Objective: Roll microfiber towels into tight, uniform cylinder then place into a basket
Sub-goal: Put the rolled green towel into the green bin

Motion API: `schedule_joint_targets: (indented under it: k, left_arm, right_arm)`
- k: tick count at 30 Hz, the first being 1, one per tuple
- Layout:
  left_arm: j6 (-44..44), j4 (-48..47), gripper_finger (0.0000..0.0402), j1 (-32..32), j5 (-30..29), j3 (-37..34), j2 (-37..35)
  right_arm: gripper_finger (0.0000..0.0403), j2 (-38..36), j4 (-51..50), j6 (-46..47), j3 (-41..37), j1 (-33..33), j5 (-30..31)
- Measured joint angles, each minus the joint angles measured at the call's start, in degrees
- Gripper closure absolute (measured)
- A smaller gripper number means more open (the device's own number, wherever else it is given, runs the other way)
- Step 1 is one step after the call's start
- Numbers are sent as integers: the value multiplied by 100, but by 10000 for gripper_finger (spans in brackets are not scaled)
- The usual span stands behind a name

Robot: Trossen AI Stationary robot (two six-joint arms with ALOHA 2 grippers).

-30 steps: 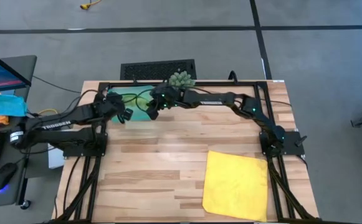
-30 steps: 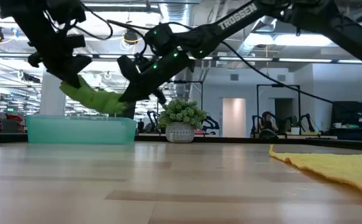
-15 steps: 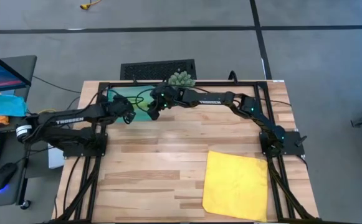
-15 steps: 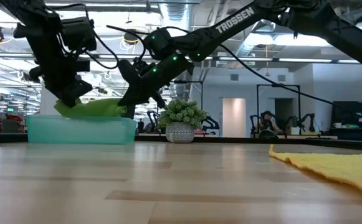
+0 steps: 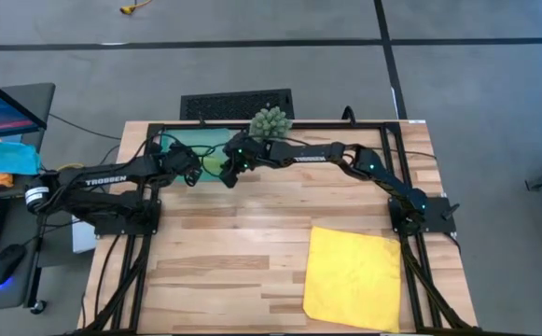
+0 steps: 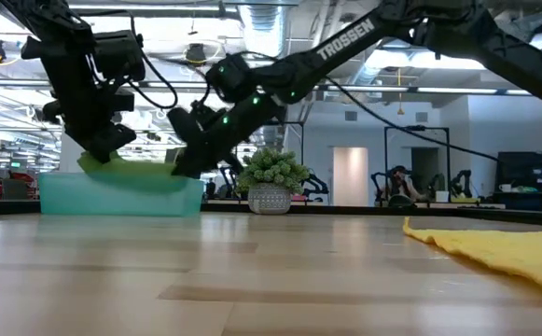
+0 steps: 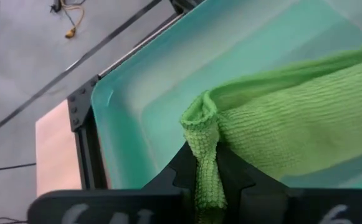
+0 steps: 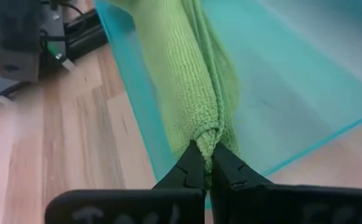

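The green towel [image 7: 280,118], rolled into a bundle, stretches between my two grippers over the teal basket [image 5: 188,145] at the table's far left; it also shows in the low view [image 6: 131,166]. My left gripper [image 7: 207,180] is shut on its left end and my right gripper [image 8: 205,163] on its right end. The yellow towel [image 5: 353,276] lies flat at the table's near right. My left gripper pinches the roll's left end [image 7: 202,146] between its two fingers; a strip of the cloth runs back between them. The roll hangs at about the basket's rim height. My right gripper pinches the roll's right end [image 8: 209,134] between its two fingertips, along the roll, slanting down from the right. The roll hangs inside the basket's rim.
A spiky green ball plant in a white pot [image 5: 271,119] stands just right of the basket at the far edge. A dark frame [image 5: 280,126] runs round the table's edges. Bare wood lies between the basket and the yellow towel.
Both grippers have gone down toward the basket with the green towel, which hung above the rim and now sits at rim height inside it. My left gripper has hardly moved sideways. Both stay shut.
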Motion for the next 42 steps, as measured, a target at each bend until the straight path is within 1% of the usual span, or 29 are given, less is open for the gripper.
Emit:
schedule_joint_targets:
  k: [7, 10, 16, 21, 24, 26, 31, 33, 35, 38, 42]
  left_arm:
    - [12, -38, 388, 77, 59, 0, 0]
    - [69, -25, 388, 125, 144, 4, 0]
    - [137, -64, 388, 151, 623, 4, 0]
    - [109, -230, 388, 151, 1118, 4, 0]
    - [45, -261, 388, 146, 1409, 17, -2]
    - [41, -321, 388, 146, 1578, 15, -4]
    - [20, -343, 388, 151, 1734, 13, -4]
    - [-58, -362, 388, 151, 1733, 11, -4]
    - [-131, -389, 387, 153, 1854, 10, -4]
    - [-145, -419, 377, 155, 2105, 9, -4]
    - [-145, -417, 358, 155, 2191, 9, -2]
  right_arm:
    - [390, -28, -211, 14, 9, -9, 7]
    - [387, -71, -506, 14, 91, -9, 22]
    - [390, -71, -1305, 16, 439, 35, 22]
    - [385, -95, -1707, 40, 479, 164, 25]
    - [390, -159, -2058, 111, 480, 245, 26]
    - [391, -159, -2098, 112, 483, 285, 24]
    - [384, -159, -2404, 130, 730, 303, 20]
    - [385, -159, -2464, 169, 819, 302, 16]
    - [387, -159, -2564, 171, 874, 297, 0]
    - [384, -159, -2710, 171, 930, 297, -7]
    - [367, -159, -2878, 173, 931, 302, -6]
